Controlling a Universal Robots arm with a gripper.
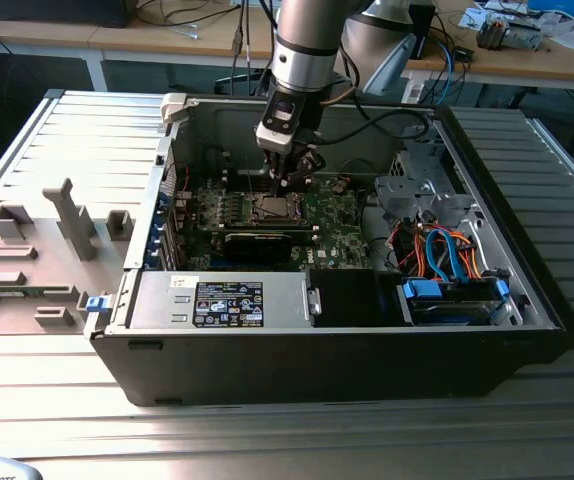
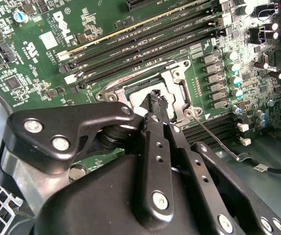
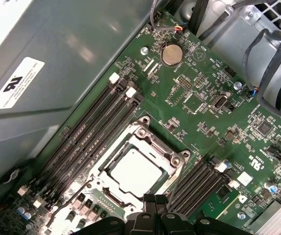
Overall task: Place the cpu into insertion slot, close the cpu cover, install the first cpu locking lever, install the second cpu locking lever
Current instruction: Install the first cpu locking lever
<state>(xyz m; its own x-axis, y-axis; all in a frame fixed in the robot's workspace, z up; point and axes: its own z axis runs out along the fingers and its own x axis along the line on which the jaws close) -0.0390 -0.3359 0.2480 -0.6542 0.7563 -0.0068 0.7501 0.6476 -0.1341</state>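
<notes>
— Silver-grey metal, square, lying flat in the insertion slot (image 3: 144, 134): that is the cpu (image 3: 133, 171), and it looks seated. The cpu cover (image 3: 155, 148) appears to be down around it, with the chip's top showing through its window.

— And the end effector (image 3: 155, 199)?

— In both wrist views its fingertips are pressed together with nothing between them. They hover just over the edge of the socket, and I can't tell if they touch it.

— What worries you?

— The locking lever (image 2: 216, 139). It's a thin wire rod standing out from a corner of the socket, across the black memory slots, and it is not tucked under any catch. I'd expect it to be springy. Narrow, closed tips pushing on it could slide off, letting it snap back or sending the tips onto the motherboard (image 1: 327, 225). An off-centre push on the cover could also tilt the chip in its socket.

— Anything around it?

— Everything sits in the open computer case (image 1: 367, 370) on the ribbed metal table (image 1: 267, 440). The case holds the green board, a grey box with a label along its near wall, and orange and blue cables (image 1: 447, 255) on the exterior view's right. The walls are close to the arm, and the black cables behind it could snag. Outside the case, on the exterior view's left, a grey fixture plate (image 1: 27, 270) carries upright blocks.
</notes>
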